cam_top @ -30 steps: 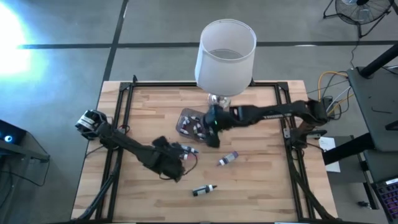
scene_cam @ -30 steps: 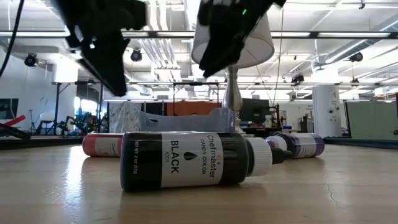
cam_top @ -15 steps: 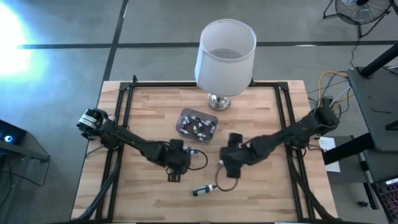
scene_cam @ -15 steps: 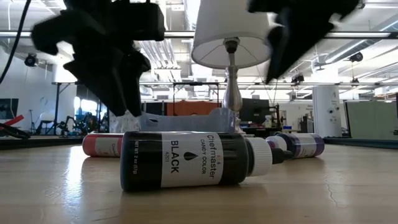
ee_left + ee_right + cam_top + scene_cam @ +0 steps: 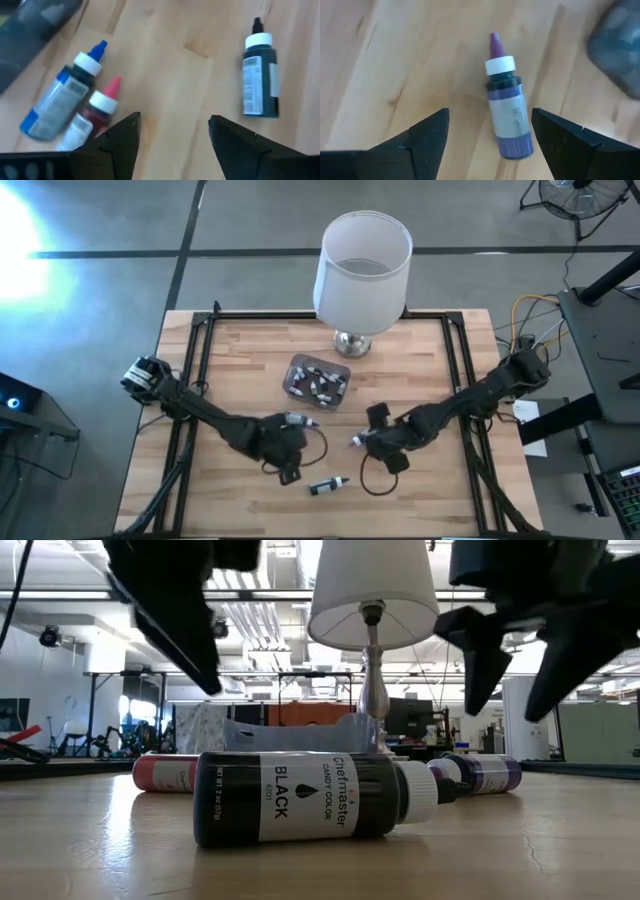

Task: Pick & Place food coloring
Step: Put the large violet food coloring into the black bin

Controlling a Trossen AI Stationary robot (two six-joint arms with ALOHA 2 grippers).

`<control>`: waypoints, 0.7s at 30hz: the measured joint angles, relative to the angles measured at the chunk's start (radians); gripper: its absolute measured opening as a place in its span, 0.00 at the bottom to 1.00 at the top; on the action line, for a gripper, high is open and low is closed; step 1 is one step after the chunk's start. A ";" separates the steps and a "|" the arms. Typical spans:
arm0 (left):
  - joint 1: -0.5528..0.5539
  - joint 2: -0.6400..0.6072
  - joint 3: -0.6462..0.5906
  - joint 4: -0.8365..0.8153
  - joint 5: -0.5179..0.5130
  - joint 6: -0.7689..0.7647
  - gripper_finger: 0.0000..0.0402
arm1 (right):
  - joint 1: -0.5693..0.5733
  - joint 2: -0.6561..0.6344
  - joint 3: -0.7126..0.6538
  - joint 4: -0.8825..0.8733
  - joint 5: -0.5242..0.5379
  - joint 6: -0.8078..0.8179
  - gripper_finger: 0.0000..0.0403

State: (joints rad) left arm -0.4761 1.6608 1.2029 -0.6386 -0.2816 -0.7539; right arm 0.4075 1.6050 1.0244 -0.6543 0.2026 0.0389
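A pale wooden bench in a large workshop hall was seen from above, with a white-shaded lamp at its far edge and a small translucent tub just in front of the lamp's base. Several food coloring bottles had already been placed in the tub, so the task was judged to be partly done. Four bottles were left loose on the bench: a black bottle near the front, a purple bottle to the right of centre, and a blue bottle and a red bottle lying touching each other left of centre. The right hand was held wide open and empty directly over the purple bottle, which lay between its fingers untouched. The left hand was likewise open and empty, poised over bare wood between the blue-and-red pair and the black bottle.
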 joint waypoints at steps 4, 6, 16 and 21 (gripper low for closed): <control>-0.083 -0.010 0.001 -0.016 -0.077 -0.149 0.52 | -0.031 0.049 0.031 0.005 -0.009 -0.081 0.72; -0.115 -0.011 0.001 -0.019 -0.108 -0.230 0.52 | -0.047 0.078 0.050 0.010 -0.010 -0.129 0.73; -0.180 -0.012 0.001 -0.041 -0.200 -0.429 0.52 | -0.121 0.199 0.097 0.006 -0.117 -0.174 0.71; -0.184 -0.012 0.001 -0.061 -0.206 -0.453 0.52 | -0.130 0.257 0.131 0.005 -0.175 -0.177 0.67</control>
State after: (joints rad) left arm -0.6601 1.6485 1.2041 -0.6994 -0.4875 -1.2064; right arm 0.2771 1.8617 1.1556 -0.6496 0.0278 -0.1381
